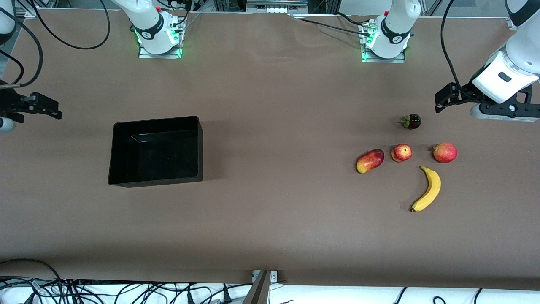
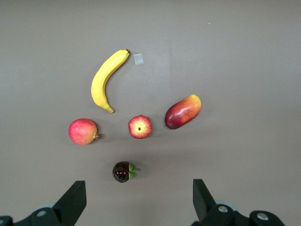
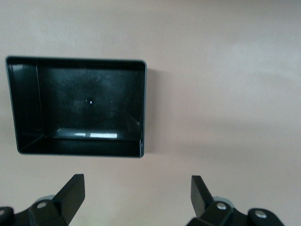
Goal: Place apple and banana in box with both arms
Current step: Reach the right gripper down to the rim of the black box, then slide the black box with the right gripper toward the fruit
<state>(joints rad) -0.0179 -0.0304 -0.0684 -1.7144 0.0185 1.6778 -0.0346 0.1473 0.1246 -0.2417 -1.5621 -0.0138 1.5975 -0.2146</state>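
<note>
The small red apple with a yellowish stem patch lies on the table at the left arm's end, and also shows in the left wrist view. The long yellow banana lies nearer the front camera than the apple; the left wrist view shows it too. The empty black box stands toward the right arm's end and appears in the right wrist view. My left gripper hangs open and empty high over the table by the fruits. My right gripper hangs open and empty over bare table beside the box.
A larger plain red fruit and an oblong red-yellow fruit flank the apple. A small dark fruit with green leaves lies farther from the front camera than the apple. Brown table between box and fruits is bare.
</note>
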